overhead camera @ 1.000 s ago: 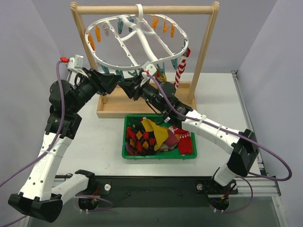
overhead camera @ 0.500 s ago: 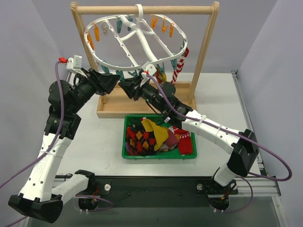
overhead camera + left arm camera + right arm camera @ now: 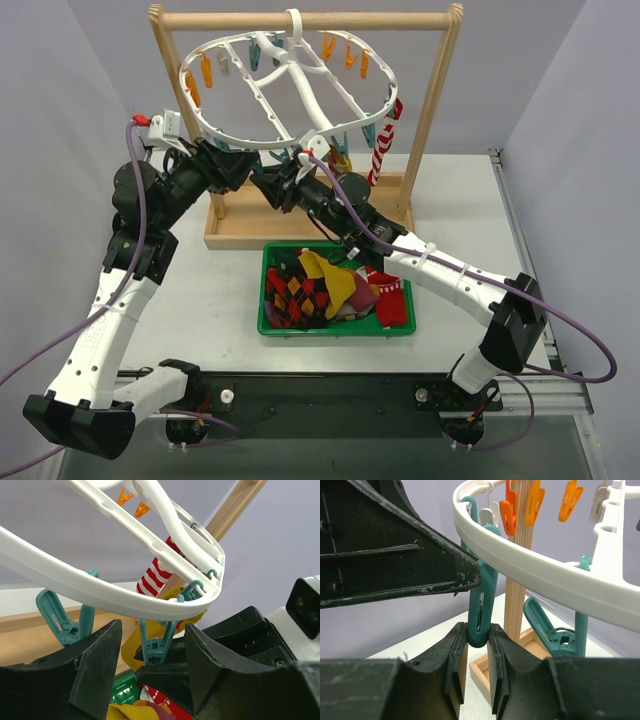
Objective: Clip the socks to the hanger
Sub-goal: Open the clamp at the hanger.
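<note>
Clip-opening step: teal clip (image 3: 482, 600) at hanger's (image 3: 530, 570) near rim pinched in right gripper (image 3: 478, 635), left gripper (image 3: 154, 627) spread, empty beside; next, probably, sock (image 3: 300, 290) from green bin (image 3: 330, 331) into clip.

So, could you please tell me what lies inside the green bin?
The bin holds a heap of socks: a dark diamond-patterned sock, a yellow sock, a red sock. The right arm covers its far right corner; the heap hides the floor.

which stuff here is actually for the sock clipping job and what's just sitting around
For the job: hanger, teal clip pinched in the right claw, left claw, loose socks, striped sock hanging on it.
Just there: green bin, wooden rack.
</note>
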